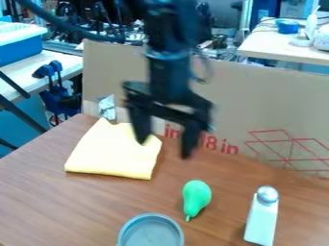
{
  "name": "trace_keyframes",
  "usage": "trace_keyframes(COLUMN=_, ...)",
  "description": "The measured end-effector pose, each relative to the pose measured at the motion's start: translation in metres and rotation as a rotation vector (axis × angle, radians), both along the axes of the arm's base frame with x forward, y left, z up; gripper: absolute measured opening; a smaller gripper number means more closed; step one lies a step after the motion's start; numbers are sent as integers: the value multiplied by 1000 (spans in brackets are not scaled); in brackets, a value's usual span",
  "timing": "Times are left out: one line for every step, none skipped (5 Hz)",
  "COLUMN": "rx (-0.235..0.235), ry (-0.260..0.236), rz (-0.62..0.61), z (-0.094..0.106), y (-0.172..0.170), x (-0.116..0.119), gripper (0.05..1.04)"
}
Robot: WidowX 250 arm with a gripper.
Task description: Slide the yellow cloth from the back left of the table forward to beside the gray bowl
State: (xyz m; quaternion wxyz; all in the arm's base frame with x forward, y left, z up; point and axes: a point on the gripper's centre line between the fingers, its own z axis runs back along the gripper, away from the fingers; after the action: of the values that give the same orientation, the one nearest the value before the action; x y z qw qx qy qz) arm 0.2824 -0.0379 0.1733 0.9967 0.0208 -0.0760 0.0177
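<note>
On your left, at the edge of the view, a blue tub (18, 50) with a white top sits beyond the desk (38, 199), and blue clamps (55, 86) stand between the two. Next along, on the far left part of the desk, you have a folded yellow cloth (112, 151) lying flat, with a crumpled silvery piece (107, 107) just behind its far corner, against the cardboard (250, 103) that stands along the desk's far side.

Your tool (163, 148) hangs down near the cloth's right side — it is open, its two fingers spread well apart with nothing between them. It points down towards the desk, in front of the red-printed cardboard.

At the near edge of the view, left of the pear, a round grey dish (151, 232) is partly cut off. To its right and a little farther in lies the green pear (196, 193), its wide end far and its thin stem end near — well apart from the cloth. Farther right, close to the near edge, you find a white shaker (261, 223) with a silvery, rounded top, apart from the pear.
</note>
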Motion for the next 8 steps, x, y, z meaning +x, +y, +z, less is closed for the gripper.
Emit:
trace_keyframes(rx=-4, ry=17, rz=69, z=-9, y=46, x=18, gripper=1005)
trace_keyframes(rx=-11, ry=46, rz=125, z=-23, y=94, x=39, gripper=1005)
trace_keyframes(rx=-10, ry=46, rz=183, z=-33, y=121, x=57, gripper=1006)
trace_keyframes(rx=-25, ry=71, rz=233, z=-47, y=144, x=68, gripper=1006)
trace_keyframes(rx=-10, ry=30, rz=275, z=-47, y=163, x=84, gripper=1006)
trace_keyframes(rx=4, ry=21, rz=262, z=-47, y=170, x=103, gripper=1006)
trace_keyframes(rx=54, ry=0, rz=214, z=-47, y=173, x=108, gripper=1006)
trace_keyframes(rx=62, ry=-17, rz=207, z=-64, y=175, x=109, gripper=1005)
